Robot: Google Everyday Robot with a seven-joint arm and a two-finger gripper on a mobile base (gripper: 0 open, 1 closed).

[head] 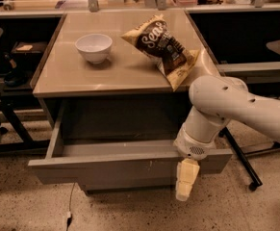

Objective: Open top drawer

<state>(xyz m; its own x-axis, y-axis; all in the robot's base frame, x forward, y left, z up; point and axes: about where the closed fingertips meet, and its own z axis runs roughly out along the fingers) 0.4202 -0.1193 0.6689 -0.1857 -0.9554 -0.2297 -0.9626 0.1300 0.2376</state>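
Tan countertop (pixel 130 76) holds 1 bowl (pixel 94 47) and 1 chip bag (pixel 163 49). Beneath, top drawer (pixel 106 167) stands pulled well out, long axis left-right. Pointing down, gripper (pixel 186 179) hangs just before its front, right of centre; grip state can't be told.

- One camera — high, out in front, looking down onto the pulled-out top drawer (pixel 106 170).
- Close in — the gripper (pixel 186 179) hangs before its front, right of centre.

We see a white bowl (pixel 94 47) left on the table (pixel 106 77), a snack bag (pixel 162 49) right; the tool (pixel 185 186) hangs below the table's front.
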